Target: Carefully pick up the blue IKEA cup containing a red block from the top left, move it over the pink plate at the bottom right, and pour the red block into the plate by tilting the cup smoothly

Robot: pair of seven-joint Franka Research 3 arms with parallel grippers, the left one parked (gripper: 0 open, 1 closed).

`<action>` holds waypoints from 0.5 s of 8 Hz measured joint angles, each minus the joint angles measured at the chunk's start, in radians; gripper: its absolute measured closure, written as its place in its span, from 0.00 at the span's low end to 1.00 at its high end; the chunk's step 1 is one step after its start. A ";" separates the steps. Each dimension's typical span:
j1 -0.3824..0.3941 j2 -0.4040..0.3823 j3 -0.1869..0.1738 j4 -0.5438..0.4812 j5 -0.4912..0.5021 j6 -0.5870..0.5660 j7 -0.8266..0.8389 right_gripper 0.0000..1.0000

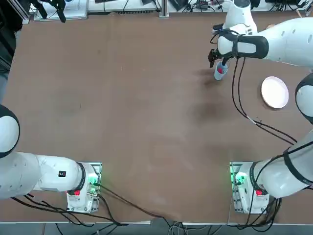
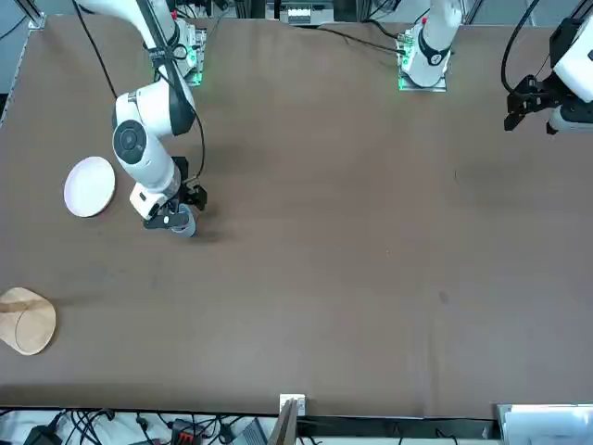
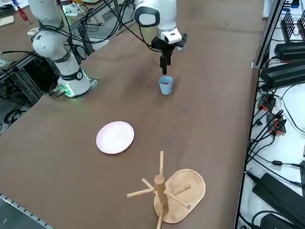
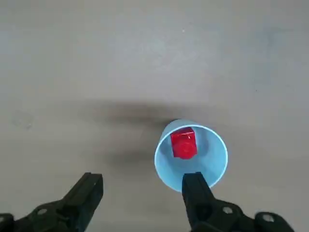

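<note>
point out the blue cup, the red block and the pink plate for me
blue IKEA cup [image 3: 165, 86]: right side view, on its outer wall.
red block [image 4: 183, 143]: right wrist view, on its top face inside the cup.
pink plate [image 1: 274, 92]: top view, on the bare middle of the plate.

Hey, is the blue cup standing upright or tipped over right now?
Upright. The blue IKEA cup stands on the table with its round rim up and the red block inside; the open right gripper hangs above it.
</note>
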 joint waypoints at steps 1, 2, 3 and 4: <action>0.000 0.008 0.000 0.000 0.000 0.014 0.000 0.00; 0.000 0.019 -0.001 0.000 -0.001 0.031 -0.001 0.00; 0.000 0.032 -0.002 0.000 -0.004 0.042 -0.001 0.00; 0.000 0.043 -0.003 0.000 -0.008 0.051 -0.001 0.00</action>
